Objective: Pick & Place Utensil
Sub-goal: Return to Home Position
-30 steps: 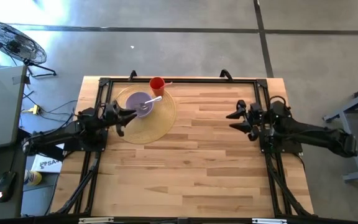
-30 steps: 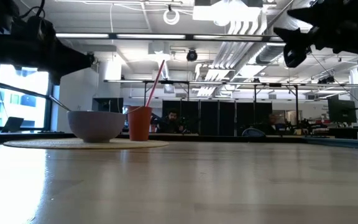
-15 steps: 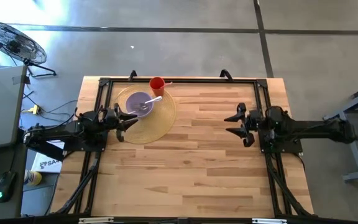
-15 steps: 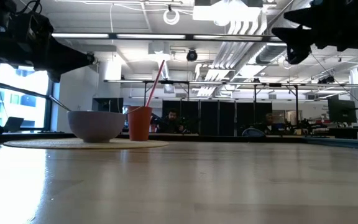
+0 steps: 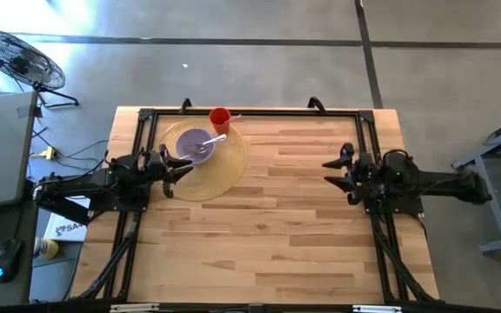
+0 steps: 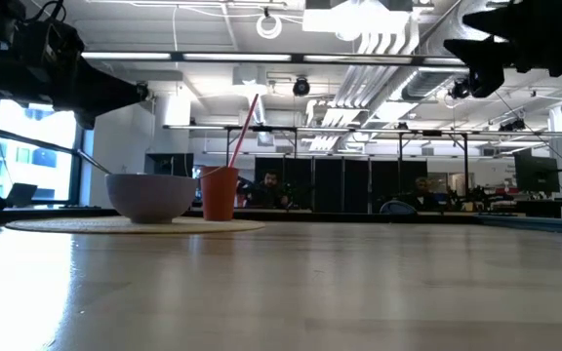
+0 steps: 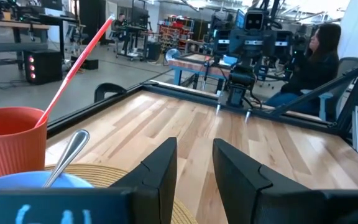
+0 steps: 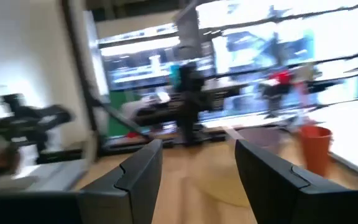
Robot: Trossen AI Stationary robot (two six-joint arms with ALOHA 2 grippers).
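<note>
A purple bowl [image 5: 196, 145] stands on a round woven placemat [image 5: 220, 174] at the table's far left. A silver spoon [image 5: 217, 140] lies in the bowl, its handle leaning over the rim [image 7: 67, 155]. A red cup [image 5: 220, 117] with a red straw [image 7: 76, 65] stands just behind the bowl. My left gripper [image 5: 177, 167] hovers open above the placemat's left edge, beside the bowl [image 7: 17, 186]. My right gripper [image 5: 337, 171] hangs open over the table's right side, far from the bowl; its wrist view shows the cup [image 8: 317, 146] in the distance.
Bare wooden tabletop [image 5: 277, 226] spans the middle and near side between the arms. A black frame rail [image 5: 259, 113] runs along the far edge. A person [image 7: 316, 62] sits beyond the table's right side. A fan [image 5: 16, 56] stands on the floor at far left.
My right gripper has drawn back a little toward the table's right edge and its arm has swung straighter; its fingers stay open. My left gripper has shifted slightly toward the near edge, then held still. The bowl, spoon and cup have stayed in place.
</note>
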